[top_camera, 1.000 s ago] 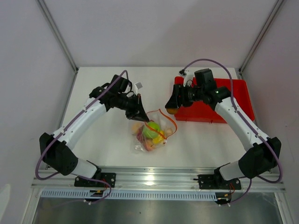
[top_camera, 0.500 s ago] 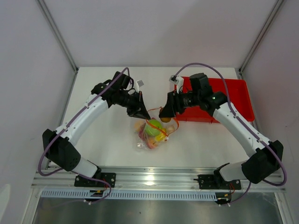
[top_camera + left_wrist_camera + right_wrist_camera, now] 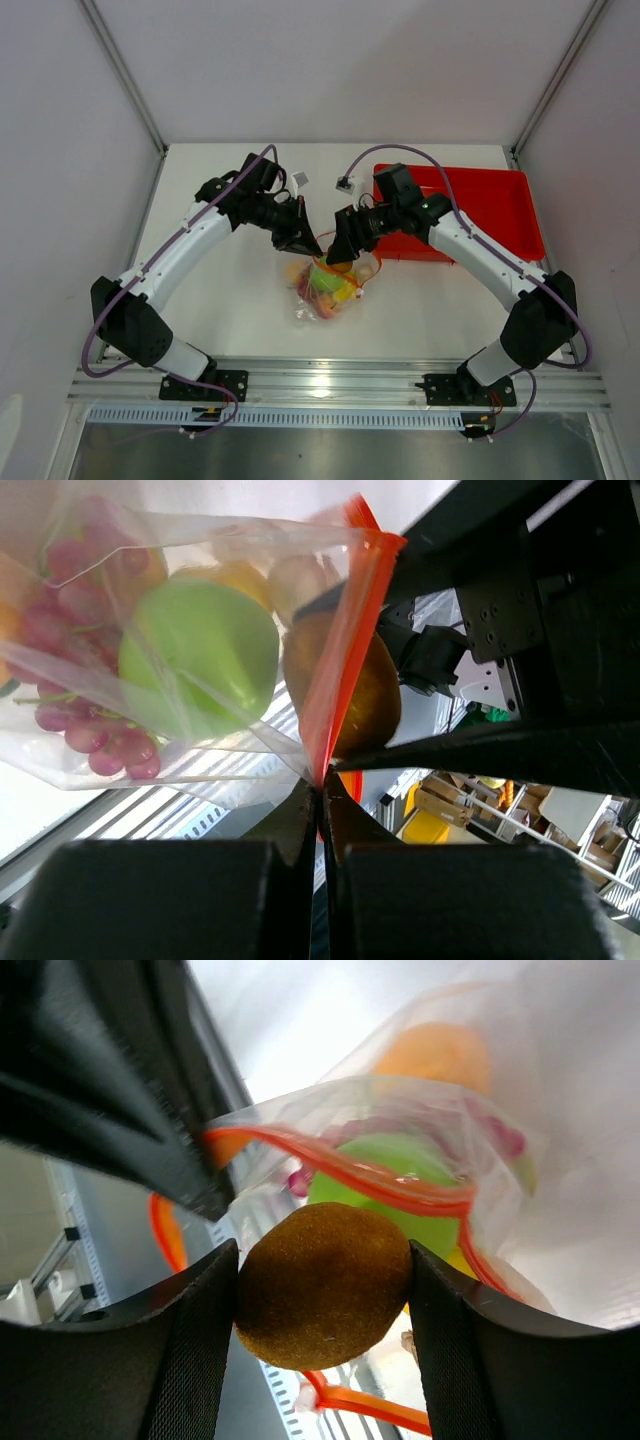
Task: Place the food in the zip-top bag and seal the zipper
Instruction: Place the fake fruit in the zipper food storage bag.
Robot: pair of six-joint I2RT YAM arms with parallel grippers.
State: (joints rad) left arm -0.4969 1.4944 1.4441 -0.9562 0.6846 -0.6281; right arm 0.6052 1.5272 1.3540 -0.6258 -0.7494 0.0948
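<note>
Zip-top bag (image 3: 325, 292): mid-table, containing green apple (image 3: 200, 655) and purple grapes (image 3: 85, 735).
Left gripper (image 3: 320, 798): pinched tight on the zipper (image 3: 340, 650).
Right gripper (image 3: 325, 1290): clasping an orange (image 3: 325, 1282) at the bag's mouth.
Red tray (image 3: 500, 200): table's far right corner.

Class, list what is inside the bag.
A green apple, purple grapes and an orange fruit show through the bag; anything beneath is covered. The right gripper holds an orange at the mouth.

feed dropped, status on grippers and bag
Left gripper shut on orange-red zipper strip of clear plastic bag. Right gripper holds an orange at open mouth. Green apple close inside mouth, purple grapes too.
</note>
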